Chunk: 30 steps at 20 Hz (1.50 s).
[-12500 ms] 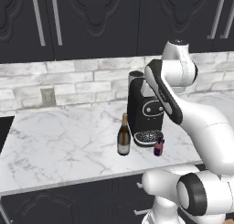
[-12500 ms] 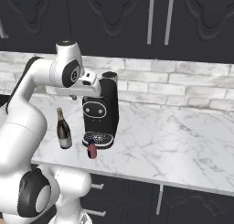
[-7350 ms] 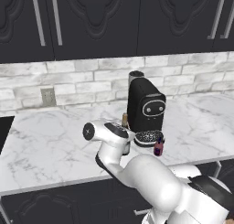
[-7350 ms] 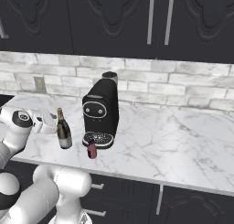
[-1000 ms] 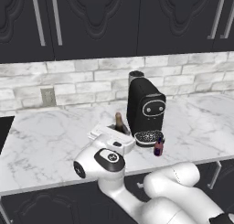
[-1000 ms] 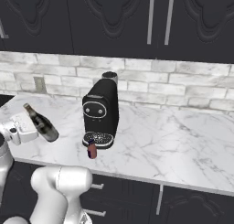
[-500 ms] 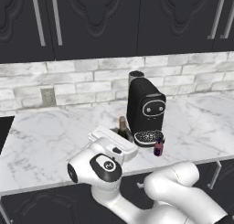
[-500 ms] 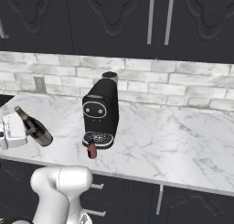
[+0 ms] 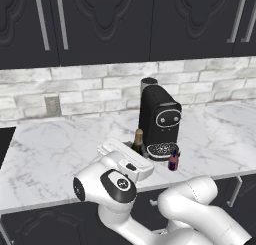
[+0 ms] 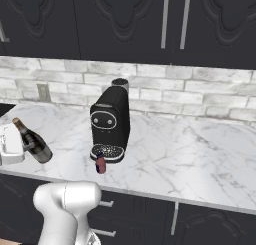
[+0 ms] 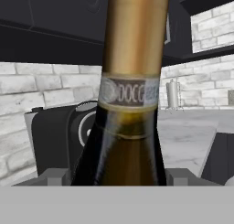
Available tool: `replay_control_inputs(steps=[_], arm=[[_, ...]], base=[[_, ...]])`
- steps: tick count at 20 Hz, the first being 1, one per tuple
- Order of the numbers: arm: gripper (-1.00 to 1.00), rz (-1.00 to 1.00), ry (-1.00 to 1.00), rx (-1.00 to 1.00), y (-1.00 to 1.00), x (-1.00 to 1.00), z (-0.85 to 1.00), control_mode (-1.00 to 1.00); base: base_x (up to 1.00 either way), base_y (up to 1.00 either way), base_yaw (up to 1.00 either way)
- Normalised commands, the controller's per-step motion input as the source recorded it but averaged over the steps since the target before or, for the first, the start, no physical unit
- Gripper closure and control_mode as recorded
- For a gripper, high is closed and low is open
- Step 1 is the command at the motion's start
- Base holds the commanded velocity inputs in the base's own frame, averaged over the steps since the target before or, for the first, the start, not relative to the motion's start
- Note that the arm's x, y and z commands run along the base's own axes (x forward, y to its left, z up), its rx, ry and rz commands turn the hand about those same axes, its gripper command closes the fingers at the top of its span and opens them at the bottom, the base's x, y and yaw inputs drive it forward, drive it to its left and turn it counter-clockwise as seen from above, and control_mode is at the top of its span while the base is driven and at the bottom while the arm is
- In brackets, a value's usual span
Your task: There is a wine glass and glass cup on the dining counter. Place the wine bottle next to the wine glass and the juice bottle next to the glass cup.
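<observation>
A black coffee machine [image 10: 110,123] stands upright on the white, grey-veined marble wall counter [image 10: 200,159]. Behind it runs a pale brick backsplash [image 10: 210,99] with an outlet plate [image 9: 51,106] set in it. Dark cabinets [image 9: 125,24] with vertical metal handles hang above. A small metallic object [image 11: 172,94], possibly a canister, stands further along the counter.

Wine bottle [image 10: 33,144], once upright on wall counter [image 10: 200,159] left of coffee machine [image 10: 111,121], now tilted, neck leaning left, lifted off marble near counter's front edge. Gripper [image 11: 119,175], earlier raised high above coffee machine, now low at bottle, fingers [image 11: 55,176] on both sides of bottle's body. Arm folded down across counter front.
</observation>
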Motion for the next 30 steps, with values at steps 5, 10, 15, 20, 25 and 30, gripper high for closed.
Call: replay_control_inputs(steps=[5, 10, 15, 20, 25, 30], arm=[[1.0, 0.0, 0.0, 0.0, 0.0, 0.0, 0.0, -1.0], [1.0, 0.0, 0.0, 0.0, 0.0, 0.0, 0.0, -1.0], [1.0, 0.0, 0.0, 0.0, 0.0, 0.0, 0.0, -1.0], [1.0, 0.0, 0.0, 0.0, 0.0, 0.0, 0.0, 1.0], [1.0, 0.0, 0.0, 0.0, 0.0, 0.0, 0.0, 1.0], [1.0, 0.0, 0.0, 0.0, 0.0, 0.0, 0.0, 1.0]], base=[[0.0, 0.0, 0.0], [0.0, 0.0, 0.0], [0.0, 0.0, 0.0], [-0.13, 0.0, 0.0], [-0.4, 0.03, 0.03], [-0.49, 0.07, 0.22]])
